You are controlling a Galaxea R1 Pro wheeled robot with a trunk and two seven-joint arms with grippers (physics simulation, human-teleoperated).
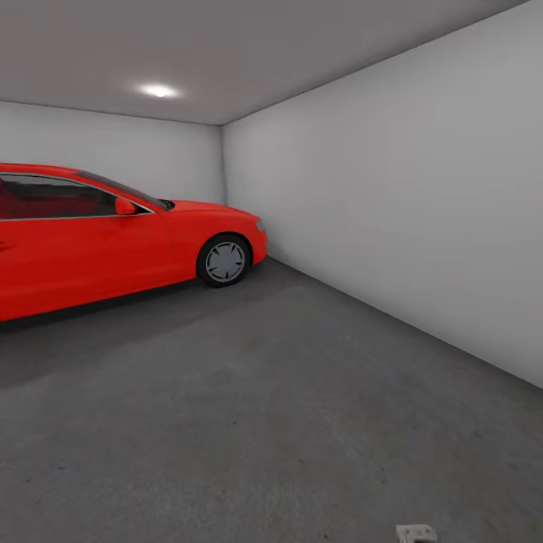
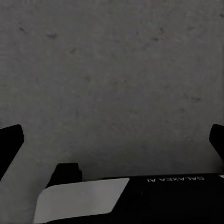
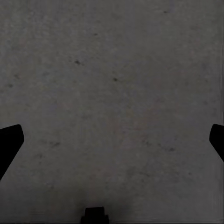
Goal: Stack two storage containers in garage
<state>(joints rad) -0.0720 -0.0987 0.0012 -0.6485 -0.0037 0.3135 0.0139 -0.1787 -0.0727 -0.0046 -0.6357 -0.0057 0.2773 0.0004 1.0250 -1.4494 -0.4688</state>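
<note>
Head view: robot is in the garage [image 1: 392, 196], plain pale grey walls, ceiling light [image 1: 158, 90] on. Red car [image 1: 113, 234] parked at left, nose toward the far corner, front wheel [image 1: 224, 261] close to the right-hand wall's base. Dark grey speckled floor [image 1: 271, 407] runs from the car to the near edge of the view. Small pale bit of robot hardware [image 1: 416, 534] pokes in at the bottom edge, right of centre; can't tell which part it is.

Left wrist view: left gripper [image 2: 112, 140] points down at the concrete, 2 dark fingers [image 2: 10, 140] sit at opposite edges of the view, spread wide, nothing between them. Below them a dark robot body panel with a white section [image 2: 84, 198] and mirrored "GALAXEA" lettering, plus a small dark block beside it.

Right wrist view: right gripper [image 3: 112, 140] also faces the concrete, fingers [image 3: 9, 142] likewise wide apart at the view's edges, nothing gripped. Small dark part [image 3: 95, 215] at the edge between them, too little of it to identify.

Storage containers: can't place them from these views; both grippers carry nothing.
</note>
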